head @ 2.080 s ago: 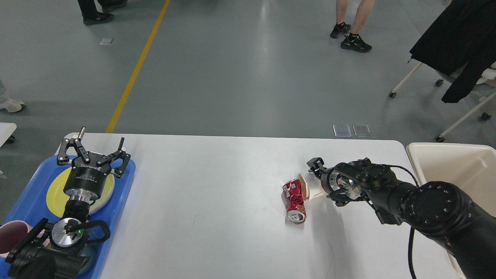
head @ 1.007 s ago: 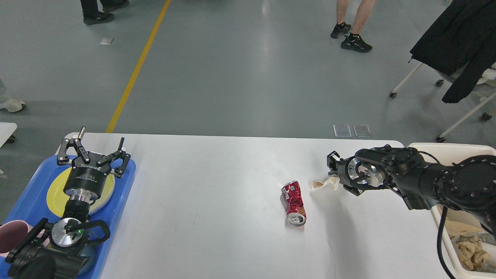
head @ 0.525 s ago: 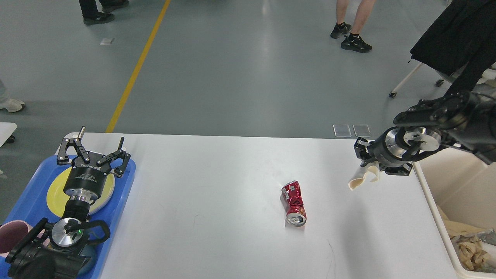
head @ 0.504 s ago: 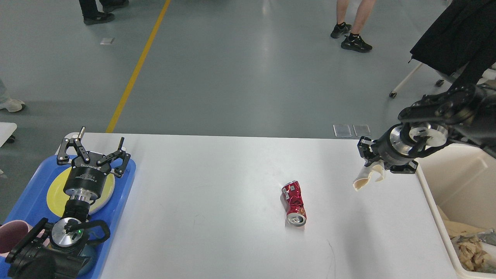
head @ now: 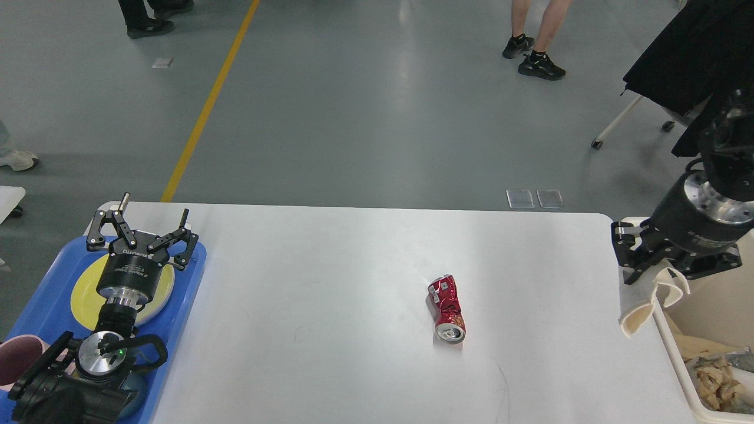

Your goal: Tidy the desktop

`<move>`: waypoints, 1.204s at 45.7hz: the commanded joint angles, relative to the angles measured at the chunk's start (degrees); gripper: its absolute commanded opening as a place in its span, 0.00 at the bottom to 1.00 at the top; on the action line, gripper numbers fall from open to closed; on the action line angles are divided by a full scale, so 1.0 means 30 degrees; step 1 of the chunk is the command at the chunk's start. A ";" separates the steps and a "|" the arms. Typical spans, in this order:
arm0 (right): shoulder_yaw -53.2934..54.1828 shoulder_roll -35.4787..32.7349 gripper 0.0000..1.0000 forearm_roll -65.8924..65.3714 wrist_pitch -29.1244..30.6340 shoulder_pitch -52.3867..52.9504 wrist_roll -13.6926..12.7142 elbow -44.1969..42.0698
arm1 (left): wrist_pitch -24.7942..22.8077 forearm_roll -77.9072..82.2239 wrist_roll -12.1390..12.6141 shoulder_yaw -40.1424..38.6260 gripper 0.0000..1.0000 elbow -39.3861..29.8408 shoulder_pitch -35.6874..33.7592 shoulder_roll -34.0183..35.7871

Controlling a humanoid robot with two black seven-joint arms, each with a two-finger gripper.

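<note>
The desktop (head: 330, 265) is filling the middle of the view, a wide white top with rounded corners, running from the blue tray (head: 47, 300) at its left end to the cream bin (head: 677, 353) just beside its right end. A crushed red can (head: 447, 307) is lying on its side on the bare surface, right of centre, with its open top facing the near edge.

At the right end, the right gripper (head: 651, 277) is hanging over the border between desktop and bin, its fingers clenching a crumpled cream paper cup (head: 639, 303) that is dangling below it, clear of the surface. Crumpled paper scraps (head: 713, 374) are lying in the bin's near part.

At the left end, the left gripper (head: 141, 229) is hovering above a yellow plate (head: 82, 294) sitting in the tray, its fingers spread wide and gripping nothing. A dark pink cup (head: 15, 356) is showing at the tray's near left corner.

On the floor beyond the far edge, a yellow line (head: 206, 106) is running away from the desktop.
</note>
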 commanded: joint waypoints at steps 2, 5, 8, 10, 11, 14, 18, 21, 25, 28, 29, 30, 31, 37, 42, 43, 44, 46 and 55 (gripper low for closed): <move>-0.0984 -0.0164 0.00 -0.0487 -0.0104 0.0608 0.0892 0.0518 | -0.0001 -0.0001 0.0000 0.0000 0.97 0.0000 0.0004 -0.0005; -0.1072 -0.0485 0.00 -0.0457 -0.0339 0.0608 0.0891 0.0460 | -0.0001 -0.0001 0.0000 0.0000 0.97 0.0000 0.0004 -0.0005; -0.1452 -0.1041 0.00 -0.0428 -0.0573 0.0608 0.0862 0.0314 | -0.0001 -0.0001 0.0000 0.0000 0.97 0.0000 0.0004 -0.0005; -0.1891 -0.1481 0.00 -0.0428 -0.0778 0.0579 0.0862 0.0197 | -0.0001 -0.0001 0.0000 0.0000 0.97 0.0000 0.0004 -0.0005; -0.2125 -0.1715 0.00 -0.0515 -0.0924 0.0520 0.0862 0.0109 | -0.0001 -0.0001 0.0000 0.0000 0.97 0.0000 0.0004 -0.0005; -0.2712 -0.2564 0.00 -0.0691 -0.1480 0.0141 0.0862 -0.0301 | -0.0001 -0.0001 0.0000 0.0000 0.97 0.0000 0.0004 -0.0005; -0.3211 -0.4056 0.00 -0.1304 -0.2242 -0.1117 0.0833 -0.1383 | -0.0001 -0.0001 0.0000 0.0000 0.97 0.0000 0.0004 -0.0005; -0.3183 -0.5783 0.00 -0.2183 -0.2390 -0.2114 0.0804 -0.2641 | -0.0001 -0.0001 0.0000 0.0000 0.97 0.0000 0.0004 -0.0005; -0.2744 -0.8069 0.00 -0.3180 -0.2419 -0.3490 0.0365 -0.5099 | -0.0001 -0.0001 0.0000 0.0000 0.97 0.0000 0.0004 -0.0005; -0.1722 -0.9476 0.00 -0.3445 -0.2419 -0.5535 0.0188 -0.7441 | -0.0001 -0.0001 0.0000 0.0000 0.97 0.0000 0.0004 -0.0005; -0.1311 -0.9800 0.00 -0.3446 -0.2419 -0.6415 0.0188 -0.8204 | -0.0001 -0.0001 0.0000 0.0000 0.97 0.0000 0.0004 -0.0005; -0.0843 -1.0064 0.00 -0.3446 -0.2419 -0.7294 0.0188 -0.8937 | -0.0001 -0.0001 0.0000 0.0000 0.97 0.0000 0.0004 -0.0005; -0.0316 -1.0241 0.00 -0.3475 -0.2419 -0.8260 0.0188 -0.9641 | -0.0001 -0.0001 0.0000 0.0000 0.97 0.0000 0.0004 0.0024; 0.3900 -1.0915 0.00 -0.3446 -0.2594 -1.4090 0.0188 -1.3947 | -0.0001 -0.0001 0.0000 0.0000 0.97 0.0000 0.0004 -0.0005; 0.8169 -1.0829 0.00 -0.3358 -0.3002 -1.9967 0.0188 -1.8450 | -0.0001 -0.0001 0.0000 0.0000 0.97 0.0000 0.0004 -0.0005; 0.8794 -1.0770 0.00 -0.3358 -0.3237 -2.0742 0.0188 -1.9046 | -0.0001 -0.0001 0.0000 0.0000 0.97 0.0000 0.0004 -0.0005; 0.9351 -1.0654 0.00 -0.3358 -0.3501 -2.1504 0.0188 -1.9574 | -0.0001 -0.0001 0.0000 0.0000 0.97 0.0000 0.0004 -0.0005; 1.0407 -1.0128 0.00 -0.3358 -0.4145 -2.2940 0.0188 -2.0512 | -0.0001 -0.0001 0.0000 0.0000 0.97 0.0000 0.0004 -0.0005; 1.2227 -0.6994 0.00 -0.3065 -0.7250 -2.8157 0.0159 -2.4936 | -0.0001 -0.0001 0.0000 0.0000 0.97 0.0000 0.0004 -0.0005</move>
